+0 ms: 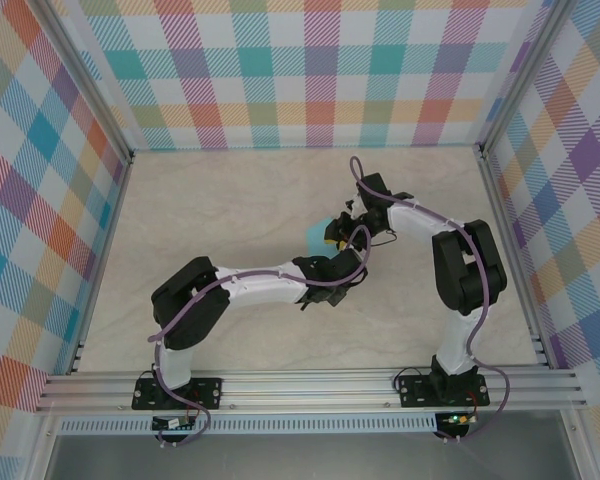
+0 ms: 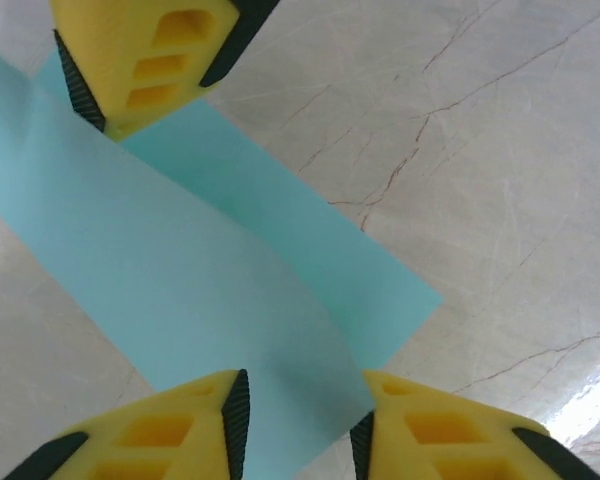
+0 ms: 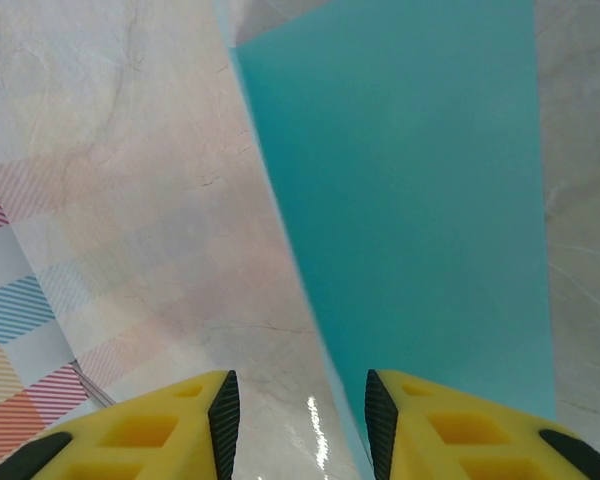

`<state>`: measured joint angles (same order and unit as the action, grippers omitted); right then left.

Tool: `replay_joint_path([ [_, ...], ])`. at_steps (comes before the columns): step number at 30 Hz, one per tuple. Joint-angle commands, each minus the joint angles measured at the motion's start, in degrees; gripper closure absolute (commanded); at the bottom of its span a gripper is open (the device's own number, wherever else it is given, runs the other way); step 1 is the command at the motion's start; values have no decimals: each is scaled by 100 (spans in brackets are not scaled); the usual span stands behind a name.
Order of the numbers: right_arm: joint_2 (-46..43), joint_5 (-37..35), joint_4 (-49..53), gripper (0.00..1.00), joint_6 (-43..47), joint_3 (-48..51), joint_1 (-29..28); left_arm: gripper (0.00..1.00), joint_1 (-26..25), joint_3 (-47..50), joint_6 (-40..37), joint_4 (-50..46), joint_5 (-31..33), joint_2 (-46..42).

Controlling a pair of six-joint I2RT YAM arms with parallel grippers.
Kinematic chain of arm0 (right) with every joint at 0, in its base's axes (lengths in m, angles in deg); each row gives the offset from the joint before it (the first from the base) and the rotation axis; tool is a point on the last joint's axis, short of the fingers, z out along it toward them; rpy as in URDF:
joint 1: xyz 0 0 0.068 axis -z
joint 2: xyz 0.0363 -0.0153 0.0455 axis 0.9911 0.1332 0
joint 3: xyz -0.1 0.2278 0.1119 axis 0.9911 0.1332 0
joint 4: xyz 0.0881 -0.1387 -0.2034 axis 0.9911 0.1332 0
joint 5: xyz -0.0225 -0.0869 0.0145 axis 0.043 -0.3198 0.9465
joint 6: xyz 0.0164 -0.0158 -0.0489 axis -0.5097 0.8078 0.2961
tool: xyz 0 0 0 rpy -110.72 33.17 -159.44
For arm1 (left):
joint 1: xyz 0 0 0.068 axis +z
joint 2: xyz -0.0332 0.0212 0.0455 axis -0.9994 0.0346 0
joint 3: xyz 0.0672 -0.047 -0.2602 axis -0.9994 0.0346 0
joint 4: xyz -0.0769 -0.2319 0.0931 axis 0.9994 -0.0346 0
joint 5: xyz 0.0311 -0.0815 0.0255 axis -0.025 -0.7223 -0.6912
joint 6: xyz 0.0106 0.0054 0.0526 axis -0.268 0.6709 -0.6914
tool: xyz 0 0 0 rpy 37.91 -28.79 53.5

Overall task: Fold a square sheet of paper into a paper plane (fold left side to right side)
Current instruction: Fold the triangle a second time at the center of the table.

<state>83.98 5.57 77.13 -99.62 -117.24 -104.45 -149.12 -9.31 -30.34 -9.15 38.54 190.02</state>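
The square sheet of paper (image 1: 313, 236), light turquoise, lies mid-table under both wrists. In the left wrist view the sheet (image 2: 180, 260) shows as a long band with a paler upper layer lying over a deeper-coloured lower layer. My left gripper (image 2: 298, 425) is open, its jaws on either side of the band's near end. A yellow finger of my right gripper (image 2: 140, 60) rests at the band's far end. In the right wrist view the sheet (image 3: 420, 200) has its left edge running down between the jaws of my open right gripper (image 3: 302, 420). Both grippers, left (image 1: 348, 248) and right (image 1: 338, 228), meet over the paper.
The beige marble-patterned table (image 1: 230, 200) is walled by plaid panels (image 1: 310, 70) at the back and both sides. An aluminium rail (image 1: 310, 385) runs along the near edge with both arm bases on it. The wall's foot (image 3: 10, 300) appears at the left of the right wrist view.
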Motion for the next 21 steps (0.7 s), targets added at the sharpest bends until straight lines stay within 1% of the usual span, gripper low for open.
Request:
replay_joint_path([
  [1,90,-43,171,59,68,-176,40,75,-113,111,-39,109,61,-278],
  [6,89,-86,214,59,106,-190,39,91,-114,165,11,152,-13,-271],
  [8,92,-87,225,59,118,-208,39,94,-116,207,47,182,-30,-293],
  [10,90,-109,247,59,140,-227,38,96,-113,235,73,199,-27,-322],
  [13,-12,-243,255,55,168,-254,40,100,-114,248,58,174,-72,-358],
  [15,-158,-360,219,52,168,-254,53,100,-113,265,79,144,-73,-379],
  [18,-438,-559,195,47,186,-221,124,100,-96,329,148,198,-132,-466],
  [21,-878,-755,140,39,189,-57,300,100,-32,389,246,245,-332,-546],
])
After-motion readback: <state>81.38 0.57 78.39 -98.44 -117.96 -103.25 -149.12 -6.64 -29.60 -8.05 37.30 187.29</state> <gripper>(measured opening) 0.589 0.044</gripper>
